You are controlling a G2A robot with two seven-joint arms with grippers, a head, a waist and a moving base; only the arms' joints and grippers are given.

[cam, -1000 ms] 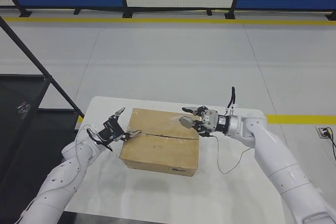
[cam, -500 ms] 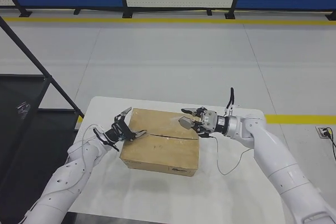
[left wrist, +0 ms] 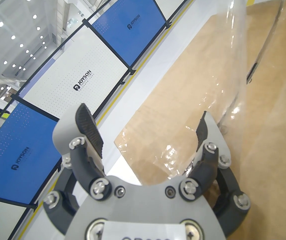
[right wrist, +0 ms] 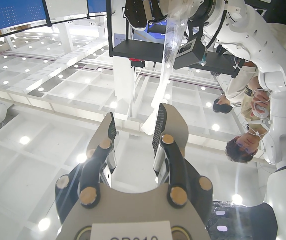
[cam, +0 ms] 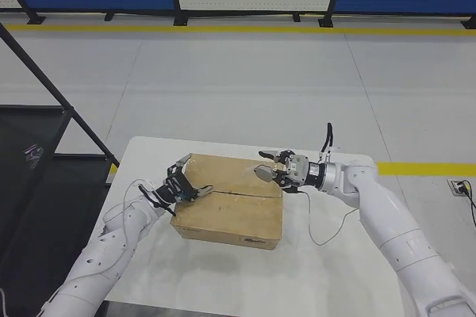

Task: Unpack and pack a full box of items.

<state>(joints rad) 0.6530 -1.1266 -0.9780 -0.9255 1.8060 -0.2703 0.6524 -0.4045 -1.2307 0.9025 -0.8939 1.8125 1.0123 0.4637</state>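
Top view has the brown cardboard box (cam: 230, 202) sitting roughly mid white worktop (cam: 246, 277), flaps shut with the centre seam running across the lid. So we're at the very start of the unpack half: getting the seal off, I'd say.

A clear strip of packing tape (left wrist: 235, 51) is lifted off the lid and hangs in the air above the seam. In the right wrist view the same tape (right wrist: 169, 51) runs from beside the left tool to the right tool (right wrist: 136, 114), and its loose end lies against one pad. That tool's fingers are apart, so it looks stuck on rather than pinched, though I can't be sure. From above, the right tool (cam: 263, 164) is over the box's right end.

The left tool (cam: 194, 176) is at the opposite end of the seam, fingers spread wide with nothing between them; its own camera shows the left tool (left wrist: 143, 116) straddling the box edge where the tape comes off.

Next move, my guess: one tool needs a proper grip on the strip and a pull clear of the lid, the other steadying the box, then the flaps can come up.
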